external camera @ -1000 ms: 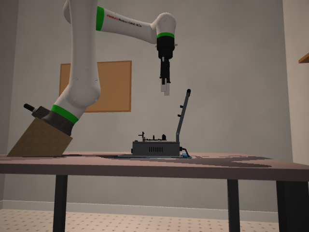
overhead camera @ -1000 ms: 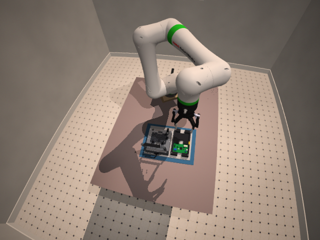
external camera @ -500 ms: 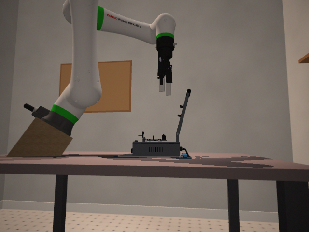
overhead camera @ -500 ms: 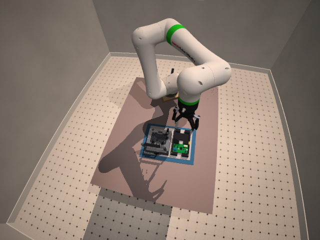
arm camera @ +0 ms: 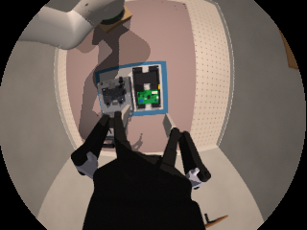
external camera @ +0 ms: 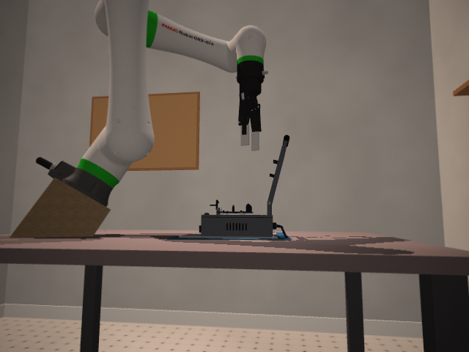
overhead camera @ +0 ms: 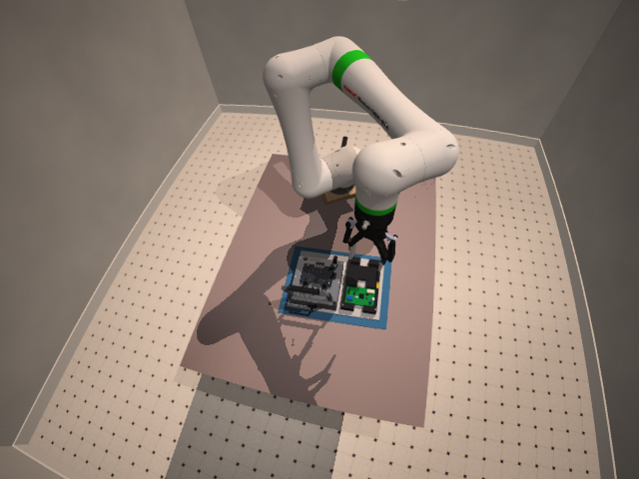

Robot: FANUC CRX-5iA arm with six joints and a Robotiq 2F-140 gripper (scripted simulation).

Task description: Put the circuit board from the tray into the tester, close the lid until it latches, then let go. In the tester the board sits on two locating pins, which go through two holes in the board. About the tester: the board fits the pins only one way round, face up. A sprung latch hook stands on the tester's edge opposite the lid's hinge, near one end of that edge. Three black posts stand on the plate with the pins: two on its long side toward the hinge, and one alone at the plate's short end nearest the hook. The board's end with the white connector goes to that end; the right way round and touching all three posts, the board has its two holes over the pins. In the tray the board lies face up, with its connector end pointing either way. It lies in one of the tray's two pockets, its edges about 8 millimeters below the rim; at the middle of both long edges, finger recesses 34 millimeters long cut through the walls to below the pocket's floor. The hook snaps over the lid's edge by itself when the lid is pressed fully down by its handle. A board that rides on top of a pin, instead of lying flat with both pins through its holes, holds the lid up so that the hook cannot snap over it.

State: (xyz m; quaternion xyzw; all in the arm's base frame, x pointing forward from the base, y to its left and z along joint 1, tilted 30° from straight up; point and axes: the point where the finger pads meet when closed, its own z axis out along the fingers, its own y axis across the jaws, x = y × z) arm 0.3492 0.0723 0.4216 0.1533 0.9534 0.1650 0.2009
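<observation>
Overhead, hand open, green circuit board in tray, tester lid raised.

Green board, black tray, blue mat, pinkish-brown table, pale floor dotted dark, and green bands on a white arm
</observation>
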